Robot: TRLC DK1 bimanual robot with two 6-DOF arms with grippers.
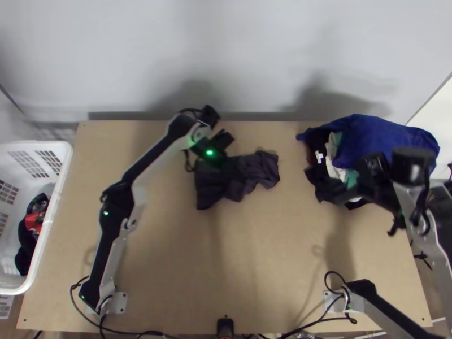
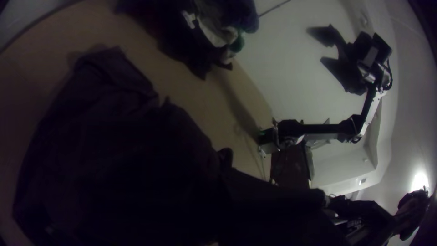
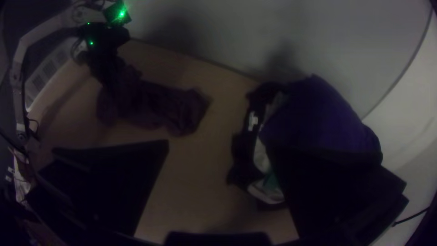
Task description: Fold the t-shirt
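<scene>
Top view shows the dark t-shirt (image 1: 248, 175) bunched on the table (image 1: 169, 254), my left claw (image 1: 224, 164) at it, though whether open or gripping I cannot tell. My right claw (image 3: 218, 145) gapes wide and empty; I see no neat fold, so spreading and folding both remain.

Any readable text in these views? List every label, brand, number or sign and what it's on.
No text can be read.
White label on the dark cloth beside the blue cloth: too blurred to read.
Red item in the white basket: too small to tell whether it has print.
Dark t-shirt: no legible text.
</scene>
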